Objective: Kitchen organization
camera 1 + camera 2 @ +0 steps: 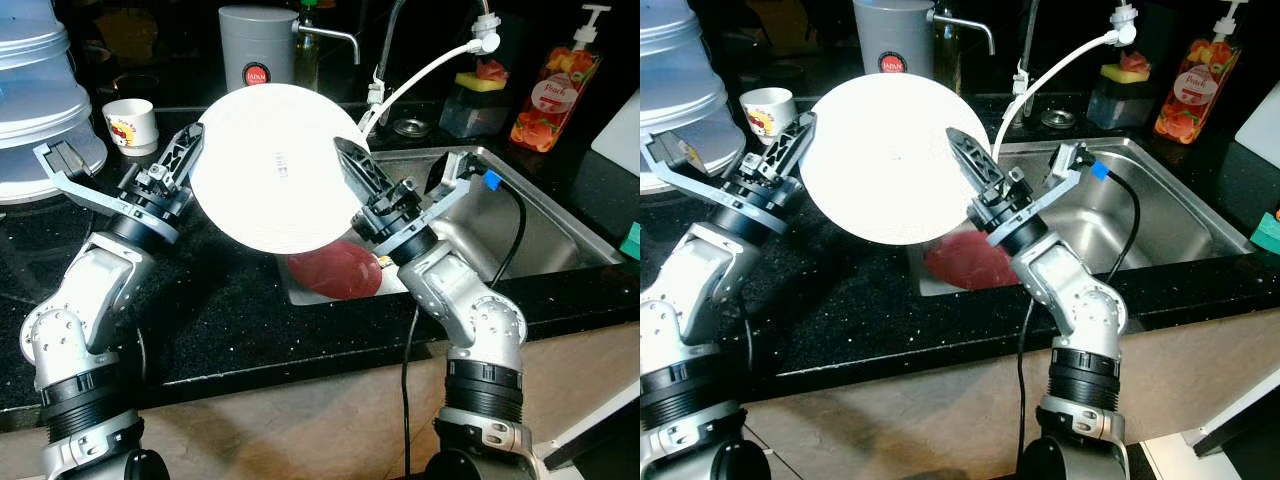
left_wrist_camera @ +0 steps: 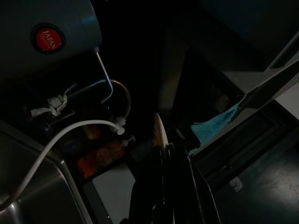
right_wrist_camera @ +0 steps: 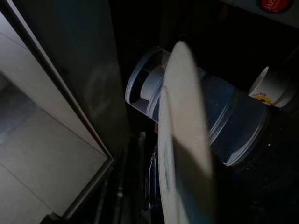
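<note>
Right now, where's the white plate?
The plate is held up on edge over the counter, just left of the sink, gripped on its left rim by the left claw and on its right rim by the right claw.

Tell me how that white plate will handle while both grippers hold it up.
The white plate looks rigid: it keeps a flat, round shape with the left gripper and right gripper gripping opposite rims. Its glossy surface probably makes it slippery in thin fingers. It seems ceramic, so likely fragile if it drops toward the sink or counter.
</note>
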Robot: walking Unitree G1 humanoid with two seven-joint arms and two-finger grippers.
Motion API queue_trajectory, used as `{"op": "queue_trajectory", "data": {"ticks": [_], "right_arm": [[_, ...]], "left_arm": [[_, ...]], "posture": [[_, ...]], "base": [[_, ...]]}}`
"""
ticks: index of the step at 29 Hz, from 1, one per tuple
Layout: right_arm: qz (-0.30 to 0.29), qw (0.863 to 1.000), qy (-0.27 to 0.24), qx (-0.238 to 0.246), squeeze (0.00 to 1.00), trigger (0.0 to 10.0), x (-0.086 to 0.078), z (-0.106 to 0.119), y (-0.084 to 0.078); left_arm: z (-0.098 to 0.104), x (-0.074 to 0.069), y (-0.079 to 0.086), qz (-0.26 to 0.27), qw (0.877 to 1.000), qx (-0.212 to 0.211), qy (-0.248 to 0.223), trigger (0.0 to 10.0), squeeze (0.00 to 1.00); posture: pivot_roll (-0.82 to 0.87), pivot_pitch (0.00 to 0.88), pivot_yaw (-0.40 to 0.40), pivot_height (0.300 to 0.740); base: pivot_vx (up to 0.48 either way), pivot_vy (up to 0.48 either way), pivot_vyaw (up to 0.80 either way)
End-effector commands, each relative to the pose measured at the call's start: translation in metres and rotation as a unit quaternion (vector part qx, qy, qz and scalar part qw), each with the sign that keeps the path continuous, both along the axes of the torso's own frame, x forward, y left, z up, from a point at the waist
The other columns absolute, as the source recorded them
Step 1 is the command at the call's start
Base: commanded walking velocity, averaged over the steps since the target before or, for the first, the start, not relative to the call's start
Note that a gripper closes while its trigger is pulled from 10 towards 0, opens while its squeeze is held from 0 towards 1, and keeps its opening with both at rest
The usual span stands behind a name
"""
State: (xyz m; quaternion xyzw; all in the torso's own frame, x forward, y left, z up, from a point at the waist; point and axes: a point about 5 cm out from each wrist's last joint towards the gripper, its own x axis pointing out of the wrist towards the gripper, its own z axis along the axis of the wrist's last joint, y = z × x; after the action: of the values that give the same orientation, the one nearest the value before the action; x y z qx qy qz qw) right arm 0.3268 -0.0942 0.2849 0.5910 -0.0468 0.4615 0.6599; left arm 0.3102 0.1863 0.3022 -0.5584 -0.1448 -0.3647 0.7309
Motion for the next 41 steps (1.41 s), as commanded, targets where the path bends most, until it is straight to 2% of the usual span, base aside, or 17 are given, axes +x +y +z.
{"op": "queue_trajectory", "data": {"ticks": [1,12,13,14,20,25,26,27,29,31,32,34,36,38,39,40,41], "right_arm": [[0.023,0.999,-0.02,0.012,0.0,0.0,-0.008,0.005,0.006],[0.035,0.999,-0.026,0.013,0.0,0.0,-0.011,0.004,0.007],[0.035,0.999,-0.026,0.017,0.0,0.0,-0.011,0.005,0.007],[0.034,0.999,-0.026,0.02,0.0,0.0,-0.011,0.005,0.007],[0.033,0.999,-0.025,0.027,0.0,0.0,-0.011,0.006,0.006],[0.016,0.999,-0.02,0.036,0.0,0.0,-0.007,0.007,-0.003],[0.01,0.999,-0.021,0.036,0.0,0.0,-0.006,0.008,-0.006],[0.0,0.999,-0.023,0.033,0.0,0.0,-0.004,0.008,-0.01],[-0.022,0.999,-0.026,0.019,0.0,0.0,-0.001,0.009,-0.015],[-0.091,0.995,-0.033,-0.006,0.0,0.0,0.008,0.011,-0.029],[-0.091,0.995,-0.033,-0.006,0.0,0.0,0.008,0.011,-0.029],[-0.152,0.987,-0.04,-0.028,0.0,0.0,0.017,0.016,-0.047],[-0.198,0.977,-0.049,-0.069,0.0,0.0,0.023,0.019,-0.056],[-0.251,0.962,-0.042,-0.102,0.0,0.0,0.031,0.02,-0.063],[-0.251,0.962,-0.042,-0.102,0.0,0.0,0.031,0.02,-0.063],[-0.295,0.943,-0.049,-0.147,0.0,0.0,0.036,0.02,-0.065],[-0.295,0.943,-0.049,-0.147,0.0,0.0,0.036,0.02,-0.065]], "left_arm": [[-0.01,0.005,-0.001,0.011,0.999,0.034,0.034,0.0,0.0],[-0.016,0.01,-0.005,0.022,0.995,0.078,0.056,0.0,0.01],[-0.016,0.012,-0.008,0.026,0.994,0.088,0.058,0.0,1.0],[-0.016,0.013,-0.009,0.027,0.994,0.089,0.06,10.0,1.0],[-0.016,0.015,-0.009,0.032,0.993,0.094,0.065,10.0,1.0],[-0.017,0.022,0.001,0.074,0.99,0.08,0.092,10.0,1.0],[-0.017,0.024,0.006,0.096,0.988,0.07,0.096,10.0,0.73],[-0.016,0.026,0.016,0.127,0.985,0.046,0.103,10.0,0.0],[-0.013,0.027,0.023,0.147,0.984,0.023,0.099,10.0,0.0],[-0.008,0.026,0.034,0.181,0.979,-0.006,0.091,10.0,0.0],[-0.008,0.026,0.034,0.181,0.979,-0.006,0.091,10.0,0.0],[-0.004,0.026,0.041,0.211,0.974,-0.004,0.083,10.0,0.0],[-0.002,0.025,0.042,0.233,0.969,0.034,0.075,10.0,0.0],[-0.003,0.026,0.036,0.242,0.964,0.091,0.068,10.0,0.0],[-0.003,0.026,0.036,0.242,0.964,0.091,0.068,10.0,0.0],[-0.005,0.028,0.024,0.256,0.946,0.191,0.053,10.0,0.0],[-0.005,0.028,0.024,0.256,0.946,0.191,0.053,10.0,0.0]], "posture": [[-0.01,0.103,-0.015,0.74],[0.0,0.102,-0.015,0.74],[0.0,0.101,-0.014,0.74],[-0.01,0.101,-0.013,0.74],[-0.01,0.1,-0.013,0.74],[0.0,0.099,-0.014,0.74],[0.0,0.099,-0.014,0.74],[0.0,0.099,-0.014,0.74],[0.0,0.099,-0.016,0.74],[0.0,0.098,-0.016,0.74],[0.0,0.098,-0.016,0.74],[0.0,0.098,-0.016,0.74],[0.0,0.098,-0.016,0.74],[0.0,0.089,-0.015,0.74],[0.0,0.089,-0.015,0.74],[0.0,0.086,-0.015,0.74],[0.0,0.086,-0.015,0.74]], "base": [[0.0,0.0,0.0],[0.0,0.0,0.0],[0.0,0.0,0.0],[0.0,0.0,0.0],[0.0,0.0,0.0],[0.0,0.0,0.0],[0.0,0.0,0.0],[0.0,0.0,0.0],[0.0,0.0,0.0],[0.0,0.0,0.0],[0.0,0.0,0.0],[0.0,0.0,0.0],[0.0,0.0,0.0],[0.0,0.0,0.0],[0.0,0.0,0.0],[0.0,0.0,0.0],[0.0,0.0,0.0]]}}
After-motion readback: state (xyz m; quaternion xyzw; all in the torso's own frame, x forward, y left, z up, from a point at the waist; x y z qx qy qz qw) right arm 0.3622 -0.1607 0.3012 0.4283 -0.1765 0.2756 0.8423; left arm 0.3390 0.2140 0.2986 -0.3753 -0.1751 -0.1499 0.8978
